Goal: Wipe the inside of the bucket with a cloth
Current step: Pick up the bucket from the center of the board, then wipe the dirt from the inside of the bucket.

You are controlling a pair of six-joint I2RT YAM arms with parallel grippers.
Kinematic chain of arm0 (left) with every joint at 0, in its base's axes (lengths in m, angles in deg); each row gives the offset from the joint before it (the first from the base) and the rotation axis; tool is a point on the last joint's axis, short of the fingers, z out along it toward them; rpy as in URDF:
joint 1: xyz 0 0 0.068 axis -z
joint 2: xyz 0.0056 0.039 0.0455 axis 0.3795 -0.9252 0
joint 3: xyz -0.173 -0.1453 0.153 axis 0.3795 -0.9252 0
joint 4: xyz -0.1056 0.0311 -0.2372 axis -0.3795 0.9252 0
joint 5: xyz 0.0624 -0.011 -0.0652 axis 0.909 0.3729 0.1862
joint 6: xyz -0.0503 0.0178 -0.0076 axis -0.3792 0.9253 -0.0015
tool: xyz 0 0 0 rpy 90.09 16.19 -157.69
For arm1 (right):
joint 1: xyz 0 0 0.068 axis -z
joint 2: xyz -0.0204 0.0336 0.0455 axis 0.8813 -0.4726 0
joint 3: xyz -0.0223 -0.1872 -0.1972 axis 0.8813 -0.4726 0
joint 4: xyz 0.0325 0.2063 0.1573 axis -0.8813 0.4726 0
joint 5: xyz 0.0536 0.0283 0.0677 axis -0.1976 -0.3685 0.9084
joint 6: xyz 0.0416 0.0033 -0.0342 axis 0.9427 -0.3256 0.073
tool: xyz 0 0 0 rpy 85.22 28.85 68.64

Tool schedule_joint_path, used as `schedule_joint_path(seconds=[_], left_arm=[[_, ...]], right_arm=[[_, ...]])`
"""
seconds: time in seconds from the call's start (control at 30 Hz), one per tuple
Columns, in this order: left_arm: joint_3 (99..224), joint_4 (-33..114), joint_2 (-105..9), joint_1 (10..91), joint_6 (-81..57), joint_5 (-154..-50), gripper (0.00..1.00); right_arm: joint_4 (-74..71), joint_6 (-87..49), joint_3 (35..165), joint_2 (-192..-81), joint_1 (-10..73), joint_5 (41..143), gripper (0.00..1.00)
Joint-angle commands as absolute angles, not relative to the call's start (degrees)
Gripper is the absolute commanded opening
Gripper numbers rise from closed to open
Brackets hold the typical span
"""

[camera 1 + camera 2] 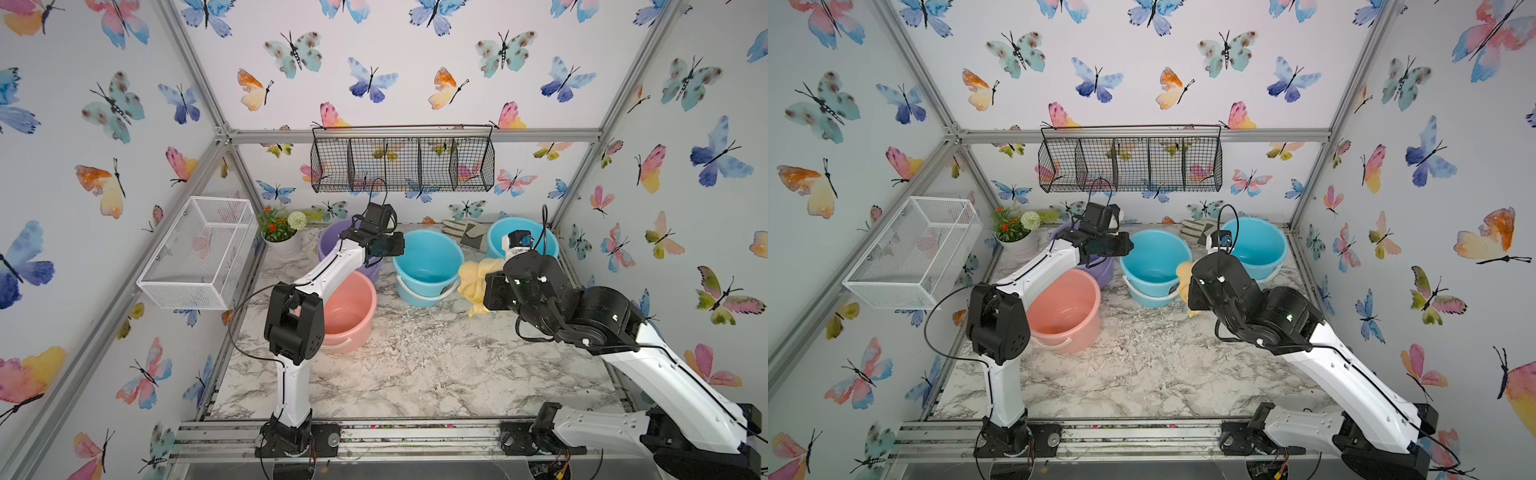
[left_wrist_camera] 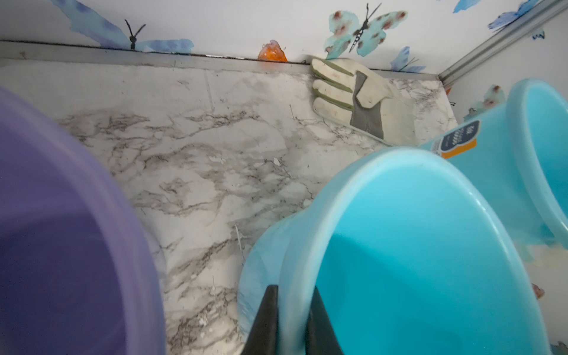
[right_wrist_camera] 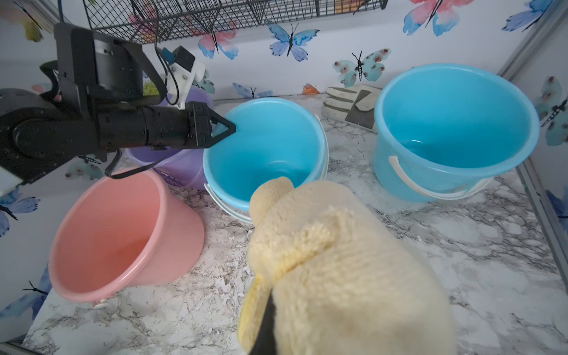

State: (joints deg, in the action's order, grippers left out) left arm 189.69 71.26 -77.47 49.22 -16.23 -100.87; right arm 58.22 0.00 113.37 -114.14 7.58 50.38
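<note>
Cloth, soft pale yellow fabric rag (image 1: 473, 282): bunched in the right gripper (image 3: 267, 322), which is closed on it. It sits just outside the right side of the target rim, not yet inside.

- Lilac plastic bucket (image 1: 328, 237) and pink plastic bucket (image 1: 349, 307): leftmost, not engaged.
- Left gripper (image 2: 293, 289): clamped across the left rim of the middle light blue plastic bucket (image 1: 428, 259), one finger inside and one outside. Judged a steadying hold.
- Middle bucket: upright on the marble-patterned table (image 1: 415, 365), mouth up, long axis vertical.
- Governing relation: the mouth lies left of the cloth, apparently lower. The right arm is nearer, so the move is judged to go over the rim, then down.
- Cloth attitude: droops from the gripper, long axis roughly vertical, loose end down. Contact with the table cannot be told.
- Beige work glove with a grey patch (image 1: 465, 235) and second light blue plastic bucket (image 1: 498, 237): rear right, apart.
</note>
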Motion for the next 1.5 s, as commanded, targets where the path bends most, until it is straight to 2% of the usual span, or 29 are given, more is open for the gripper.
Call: schedule_joint_path(seconds=[0.0,0.23,0.53,0.87,1.1,1.47], left_arm=[[185.49,69.34,-68.84,51.43,-19.47,-104.46,0.00],[176.15,71.76,-60.23,57.67,-21.04,-102.40,0.00],[162.79,65.99,-49.21,66.11,-25.10,-95.30,0.00],[152.89,61.77,-41.93,67.74,-26.85,-93.92,0.00],[149.31,57.80,-39.52,69.81,-24.88,-91.72,0.00],[146.89,55.56,-36.36,72.15,-22.11,-87.72,0.00]], right_arm=[[52.75,-2.96,115.04,-114.59,7.74,51.85,0.02],[44.99,-4.70,115.80,-114.63,7.74,56.49,0.02],[42.78,-5.52,110.62,-113.97,7.72,59.97,0.02],[38.99,-7.10,95.44,-114.07,7.74,72.10,0.02],[26.13,-9.59,80.82,-114.95,7.74,82.05,0.02],[13.70,-18.60,67.19,-122.52,7.74,88.10,0.02]])
